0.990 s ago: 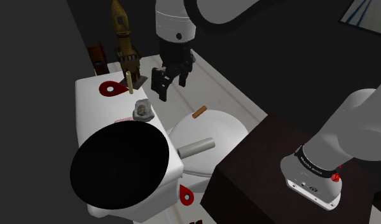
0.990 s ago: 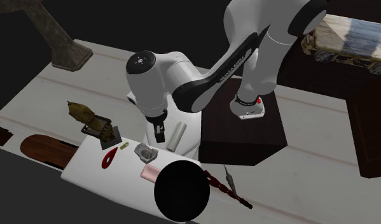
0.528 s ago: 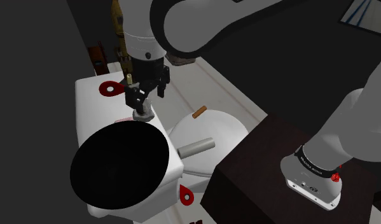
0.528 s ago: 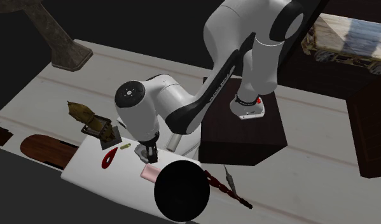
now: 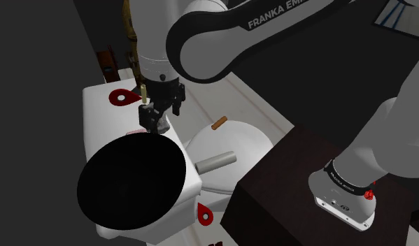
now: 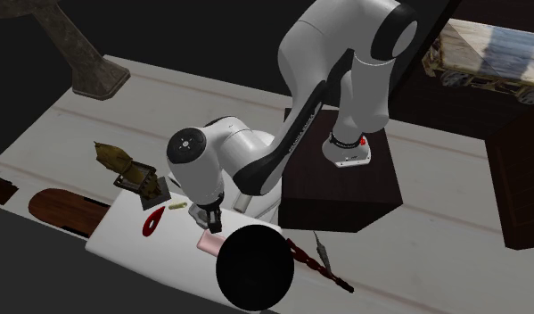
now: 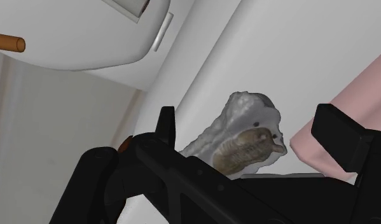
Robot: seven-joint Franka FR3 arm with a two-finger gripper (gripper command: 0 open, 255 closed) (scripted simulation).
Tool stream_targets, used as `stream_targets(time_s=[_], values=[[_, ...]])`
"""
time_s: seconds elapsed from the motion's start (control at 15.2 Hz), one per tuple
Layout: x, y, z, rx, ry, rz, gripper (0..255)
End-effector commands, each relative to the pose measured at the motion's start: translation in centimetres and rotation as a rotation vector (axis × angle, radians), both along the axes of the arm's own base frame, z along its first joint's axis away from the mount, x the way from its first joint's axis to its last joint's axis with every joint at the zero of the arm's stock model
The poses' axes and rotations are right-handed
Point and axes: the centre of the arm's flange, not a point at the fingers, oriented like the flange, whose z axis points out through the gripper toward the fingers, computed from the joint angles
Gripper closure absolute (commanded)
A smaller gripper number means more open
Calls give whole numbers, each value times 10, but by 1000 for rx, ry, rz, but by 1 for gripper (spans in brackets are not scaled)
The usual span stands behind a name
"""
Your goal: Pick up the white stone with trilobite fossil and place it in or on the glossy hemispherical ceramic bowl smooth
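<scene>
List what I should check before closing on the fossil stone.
1. The gripper is open: ok.
2. The fossil stone sits between the fingers: ok.
3. The fingers touch the stone: not ok, both stand apart from it.
4. The pink block is clear of the nearer finger: cannot tell.
5. The black bowl lies close beside the stone: ok.

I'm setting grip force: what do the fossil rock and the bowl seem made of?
The fossil rock looks like rough, matte pale-grey stone: a lumpy surface with a brownish ribbed fossil in its face. The bowl shows as flat black without highlights, so its material is unclear.
</scene>
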Motion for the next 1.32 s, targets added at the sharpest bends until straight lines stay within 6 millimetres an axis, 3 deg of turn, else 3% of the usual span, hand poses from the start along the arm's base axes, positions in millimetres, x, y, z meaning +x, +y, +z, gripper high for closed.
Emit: stream_targets(time_s=[0.0,0.26,0.33,0.92,1.25], values=[[0,0,-1,0,0,0,0],[0,0,-1,0,0,0,0],[0,0,-1,0,0,0,255],[0,0,-1,0,0,0,255],[0,0,26,0,0,0,255]])
